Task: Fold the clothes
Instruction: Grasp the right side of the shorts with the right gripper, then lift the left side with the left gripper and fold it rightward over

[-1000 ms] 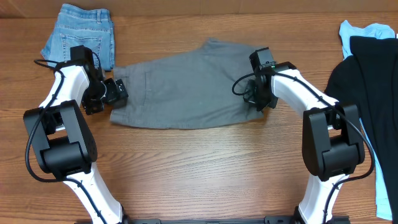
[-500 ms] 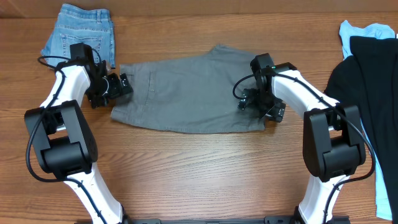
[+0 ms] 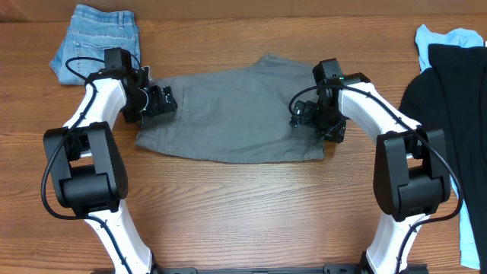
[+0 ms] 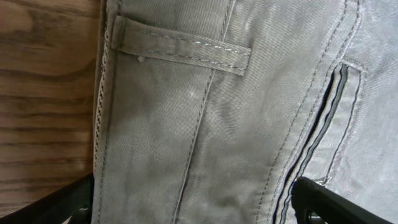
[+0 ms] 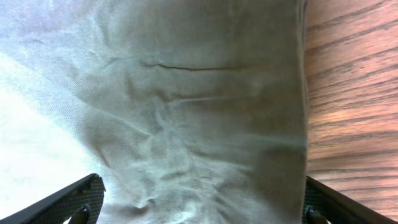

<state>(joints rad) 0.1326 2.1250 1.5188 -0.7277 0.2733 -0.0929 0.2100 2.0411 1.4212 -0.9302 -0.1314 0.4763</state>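
Observation:
The grey shorts (image 3: 236,114) lie flat across the middle of the table, waistband to the left. My left gripper (image 3: 157,101) hangs open over the waistband end. The left wrist view shows a belt loop (image 4: 180,46) and a welt pocket (image 4: 326,118), with the left gripper (image 4: 199,211) spread wide over the cloth. My right gripper (image 3: 319,123) hovers open over the shorts' right end. In the right wrist view, the right gripper (image 5: 202,211) straddles wrinkled grey fabric (image 5: 199,124) beside its edge. Neither gripper holds anything.
A folded denim garment (image 3: 99,38) sits at the far left corner, close behind the left arm. A black garment (image 3: 449,106) lies over a light-blue one (image 3: 460,36) along the right edge. Bare wood (image 3: 243,205) fills the near half.
The right gripper has opened and let go of the shorts' right end, which now lies flat. The left gripper has moved right, from beside the waistband to over it.

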